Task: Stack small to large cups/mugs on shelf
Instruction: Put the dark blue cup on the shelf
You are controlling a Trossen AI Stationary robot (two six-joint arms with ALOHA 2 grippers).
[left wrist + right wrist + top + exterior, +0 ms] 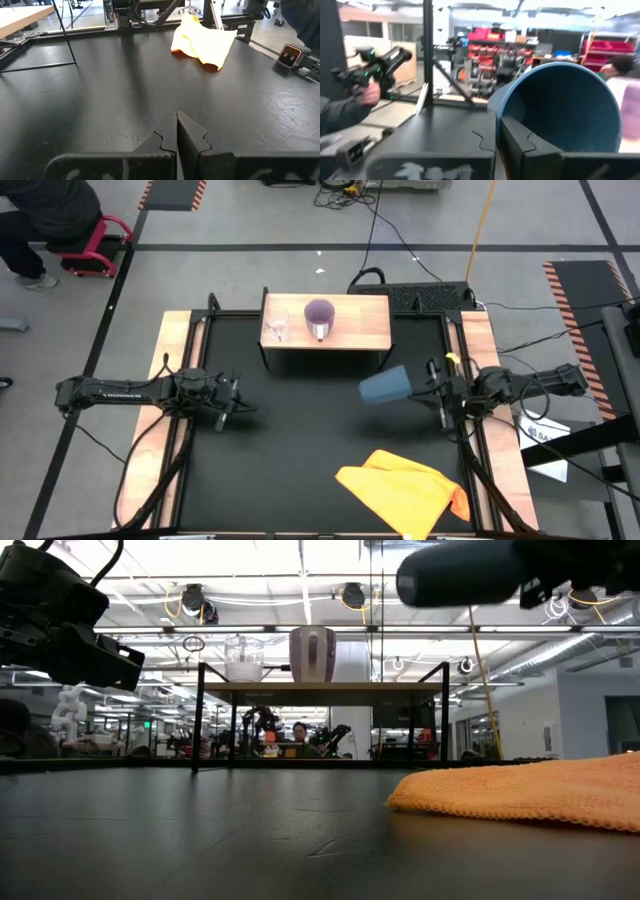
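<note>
A low shelf (370, 330) with a light wooden top stands at the table's far middle. On it stand a tiny clear glass (277, 328) on the left and a light purple mug (319, 317) in the middle; both show in the low view, the glass (243, 658) and the mug (312, 653). My right gripper (425, 385) is shut on a dark blue cup (383, 386), right of the shelf's near right corner. My left gripper (243, 402) is shut and empty over the table's left half. My right gripper holds the dark blue cup by its rim (496, 116), one finger inside the cup (520, 142) and one outside. The fingers come level from the table's right side. The cup lies on its side, bottom toward the left, lifted clear of the table (460, 572).
A crumpled yellow cloth (405, 490) lies at the table's near right. Pale wooden side rails (175, 340) run along both sides of the black table top. The black mat between the shelf and the cloth is bare.
</note>
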